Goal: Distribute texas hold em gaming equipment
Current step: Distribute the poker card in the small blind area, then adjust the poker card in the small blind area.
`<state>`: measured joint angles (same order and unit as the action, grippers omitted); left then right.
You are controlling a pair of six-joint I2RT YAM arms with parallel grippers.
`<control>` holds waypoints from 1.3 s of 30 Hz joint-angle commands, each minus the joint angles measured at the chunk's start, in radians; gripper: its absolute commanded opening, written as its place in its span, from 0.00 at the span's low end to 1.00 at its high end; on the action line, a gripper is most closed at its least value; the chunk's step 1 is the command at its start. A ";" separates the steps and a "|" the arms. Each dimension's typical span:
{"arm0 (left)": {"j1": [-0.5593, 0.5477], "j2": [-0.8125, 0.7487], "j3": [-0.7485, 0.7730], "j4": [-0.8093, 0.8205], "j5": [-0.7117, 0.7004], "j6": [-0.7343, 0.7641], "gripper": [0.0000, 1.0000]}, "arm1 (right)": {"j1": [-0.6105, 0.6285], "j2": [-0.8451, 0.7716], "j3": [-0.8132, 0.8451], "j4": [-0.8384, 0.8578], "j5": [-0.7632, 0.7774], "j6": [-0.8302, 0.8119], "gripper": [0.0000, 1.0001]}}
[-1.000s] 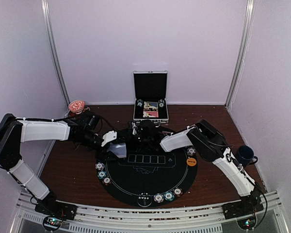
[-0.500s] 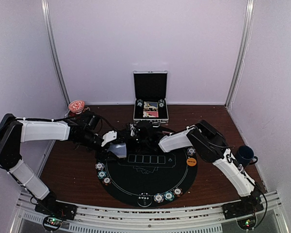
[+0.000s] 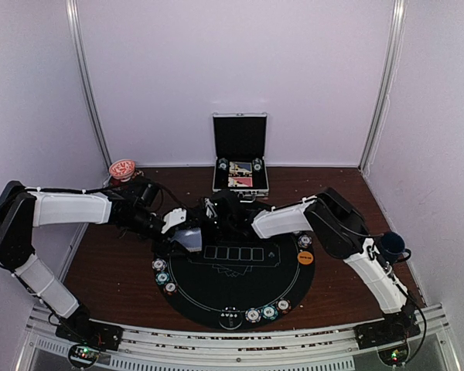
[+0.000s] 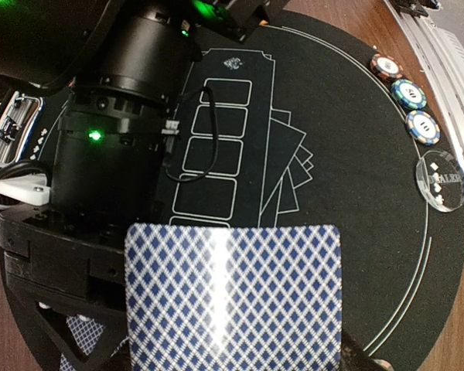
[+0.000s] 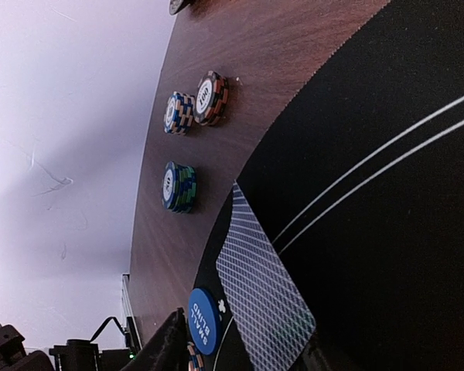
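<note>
Here we see the left arm stretched low from the left side across the desk (image 3: 116,263), its wrist over the far left rim of the round black mat (image 3: 240,286). The left pincer (image 3: 184,232) is partly closed on the playing cards (image 4: 232,297), whose grey-blue backs fill the lower part of its wrist view. The right arm bends at the elbow and reaches left over the mat's far edge, so the right pincer (image 3: 214,210) hangs just beside the left one. In its wrist view a single card (image 5: 263,297) shows at the mat rim close to the fingers, beside a blue button disc (image 5: 203,321). We cannot tell whether those jaws grip it. Poker chips (image 5: 211,98) sit on the wood beyond.
</note>
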<state>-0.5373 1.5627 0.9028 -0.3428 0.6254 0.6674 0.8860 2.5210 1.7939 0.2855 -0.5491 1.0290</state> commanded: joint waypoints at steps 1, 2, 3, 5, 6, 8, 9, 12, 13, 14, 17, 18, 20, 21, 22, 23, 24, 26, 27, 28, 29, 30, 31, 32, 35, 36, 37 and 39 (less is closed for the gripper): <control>0.009 -0.023 -0.008 0.009 0.028 0.013 0.60 | 0.004 -0.058 -0.019 -0.128 0.073 -0.049 0.46; 0.009 -0.023 -0.008 0.008 0.028 0.014 0.60 | 0.005 -0.061 -0.022 -0.138 0.079 -0.051 0.47; 0.009 -0.022 -0.008 0.009 0.030 0.013 0.60 | 0.004 -0.064 -0.022 -0.145 0.083 -0.053 0.47; 0.008 -0.021 -0.008 0.009 0.030 0.014 0.60 | 0.006 -0.066 -0.020 -0.163 0.091 -0.057 0.48; 0.009 -0.021 -0.007 0.008 0.031 0.013 0.60 | 0.005 -0.065 -0.017 -0.175 0.094 -0.059 0.48; 0.009 -0.022 -0.008 0.010 0.030 0.014 0.60 | 0.005 -0.065 -0.015 -0.195 0.102 -0.064 0.49; 0.009 -0.023 -0.007 0.009 0.030 0.013 0.60 | 0.005 -0.068 -0.013 -0.209 0.110 -0.069 0.49; 0.009 -0.024 -0.008 0.009 0.032 0.014 0.60 | 0.004 -0.086 -0.019 -0.247 0.146 -0.087 0.53; 0.010 -0.023 -0.008 0.009 0.033 0.013 0.60 | 0.004 -0.091 -0.020 -0.259 0.155 -0.094 0.53; 0.010 -0.023 -0.007 0.008 0.033 0.013 0.60 | 0.005 -0.097 -0.019 -0.273 0.163 -0.101 0.54; 0.010 -0.023 -0.008 0.007 0.033 0.014 0.60 | 0.004 -0.118 -0.030 -0.301 0.194 -0.115 0.55; 0.010 -0.024 -0.007 0.007 0.034 0.014 0.60 | 0.004 -0.124 -0.035 -0.307 0.204 -0.119 0.55; 0.011 -0.026 -0.007 0.005 0.034 0.014 0.60 | 0.004 -0.129 -0.038 -0.318 0.209 -0.127 0.57; 0.010 -0.026 -0.007 0.005 0.035 0.014 0.60 | 0.004 -0.131 -0.041 -0.322 0.206 -0.127 0.57; 0.010 -0.027 -0.007 0.006 0.034 0.014 0.60 | 0.005 -0.131 -0.045 -0.321 0.198 -0.126 0.57; 0.010 -0.028 -0.008 0.006 0.034 0.013 0.60 | 0.004 -0.132 -0.051 -0.318 0.187 -0.124 0.57; 0.011 -0.029 -0.009 0.006 0.035 0.014 0.60 | 0.006 -0.133 -0.056 -0.314 0.177 -0.120 0.57; 0.011 -0.029 -0.009 0.006 0.037 0.015 0.60 | 0.009 -0.139 -0.073 -0.296 0.158 -0.114 0.57; 0.010 -0.030 -0.009 0.006 0.037 0.014 0.60 | 0.010 -0.144 -0.081 -0.286 0.147 -0.111 0.57; 0.010 -0.030 -0.009 0.007 0.037 0.015 0.60 | 0.012 -0.144 -0.087 -0.275 0.136 -0.104 0.57; 0.010 -0.029 -0.009 0.006 0.037 0.015 0.60 | 0.016 -0.142 -0.089 -0.268 0.123 -0.099 0.57; 0.011 -0.029 -0.009 0.007 0.038 0.014 0.60 | 0.021 -0.136 -0.084 -0.266 0.112 -0.096 0.57; 0.010 -0.029 -0.009 0.006 0.037 0.015 0.60 | 0.026 -0.130 -0.078 -0.266 0.105 -0.094 0.57; 0.011 -0.029 -0.008 0.006 0.037 0.015 0.60 | 0.030 -0.123 -0.072 -0.263 0.102 -0.093 0.57; 0.011 -0.030 -0.008 0.005 0.039 0.016 0.60 | 0.037 -0.095 -0.043 -0.251 0.085 -0.082 0.57; 0.011 -0.031 -0.009 0.004 0.039 0.016 0.60 | 0.039 -0.085 -0.034 -0.250 0.081 -0.078 0.57; 0.011 -0.032 -0.008 0.004 0.040 0.017 0.60 | 0.039 -0.075 -0.026 -0.247 0.080 -0.075 0.57; 0.011 -0.034 -0.010 0.003 0.042 0.018 0.60 | 0.040 -0.057 -0.005 -0.246 0.081 -0.070 0.57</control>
<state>-0.5354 1.5627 0.9028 -0.3466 0.6334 0.6712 0.9096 2.4119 1.7508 0.0551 -0.4419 0.9386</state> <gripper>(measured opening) 0.604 0.571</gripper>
